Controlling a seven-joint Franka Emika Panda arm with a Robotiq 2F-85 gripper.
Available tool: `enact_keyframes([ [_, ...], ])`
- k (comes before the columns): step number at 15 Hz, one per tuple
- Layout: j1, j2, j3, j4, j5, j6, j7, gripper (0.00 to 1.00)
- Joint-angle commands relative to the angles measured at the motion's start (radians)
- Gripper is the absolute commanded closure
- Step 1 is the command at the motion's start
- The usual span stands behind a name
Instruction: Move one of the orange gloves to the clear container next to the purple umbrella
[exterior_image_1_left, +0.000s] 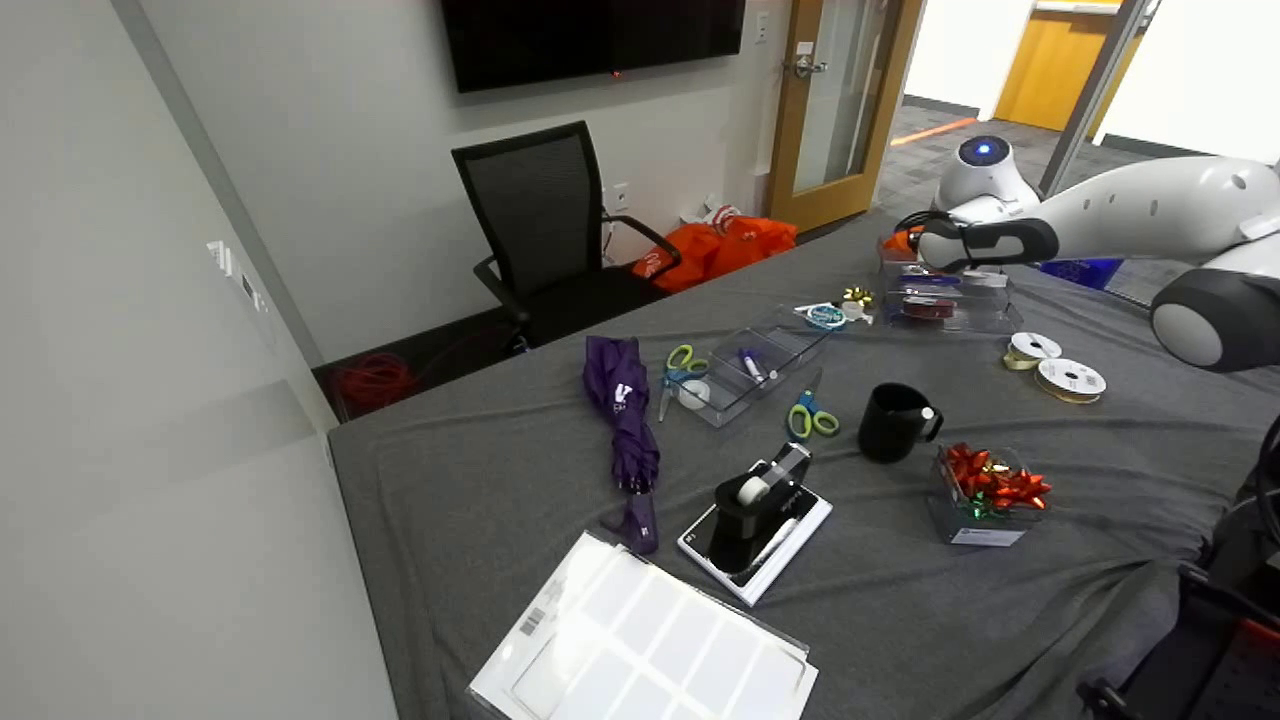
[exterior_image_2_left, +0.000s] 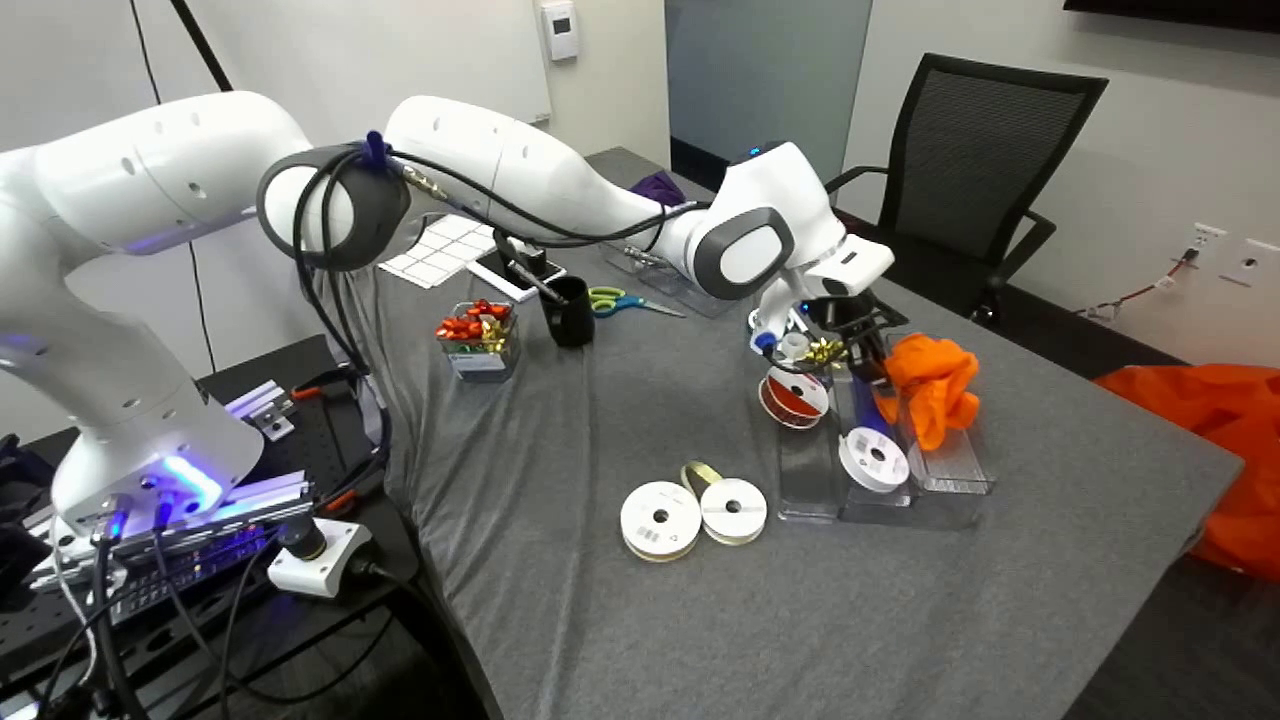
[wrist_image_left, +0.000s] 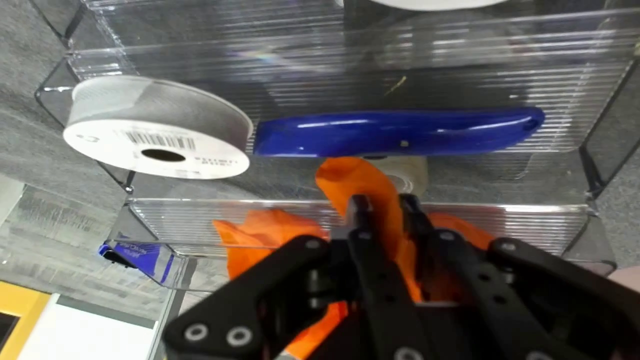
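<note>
My gripper (wrist_image_left: 384, 202) is shut on a bright-orange glove (wrist_image_left: 345, 175), with the fabric filling the gap between the fingertips. More orange fabric hangs behind and beside the fingers over the outer compartment of a clear tray (wrist_image_left: 540, 215). In both exterior views the orange glove shows (exterior_image_1_left: 903, 240) (exterior_image_2_left: 930, 385) at that tray (exterior_image_1_left: 965, 315) (exterior_image_2_left: 808, 485); the gripper (exterior_image_2_left: 873, 370) is beside it, partly hidden. The purple umbrella (exterior_image_1_left: 625, 400) lies on the table, and its tip shows behind the arm (exterior_image_2_left: 658, 188). Next to it is a clear container (exterior_image_1_left: 728, 365) with a purple marker.
The tray also holds a blue cutter (wrist_image_left: 400, 132) and a ribbon spool (wrist_image_left: 160, 127). Between tray and umbrella container lie a blue tape roll (exterior_image_1_left: 826, 317) and gold bow (exterior_image_1_left: 858, 296). Scissors (exterior_image_1_left: 812, 415), a black mug (exterior_image_1_left: 893, 422) and a tape dispenser (exterior_image_1_left: 745, 505) stand nearby.
</note>
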Motion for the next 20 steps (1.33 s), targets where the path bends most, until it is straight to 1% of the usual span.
enact_keyframes([
  [1, -0.01, 0.025, -0.022, 0.049, -0.01, -0.016, 0.017, 1.0],
  [9, -0.001, -0.033, -0.051, 0.05, -0.008, -0.032, -0.01, 1.0],
  [13, 0.003, -0.056, -0.048, 0.051, -0.004, -0.028, -0.026, 1.0],
  [17, 0.006, -0.076, -0.011, 0.017, 0.009, 0.002, -0.101, 1.0],
  [19, -0.005, -0.079, 0.036, -0.005, 0.025, 0.045, -0.18, 1.0],
  [20, -0.019, -0.083, 0.08, -0.023, 0.041, 0.081, -0.246, 1.0],
])
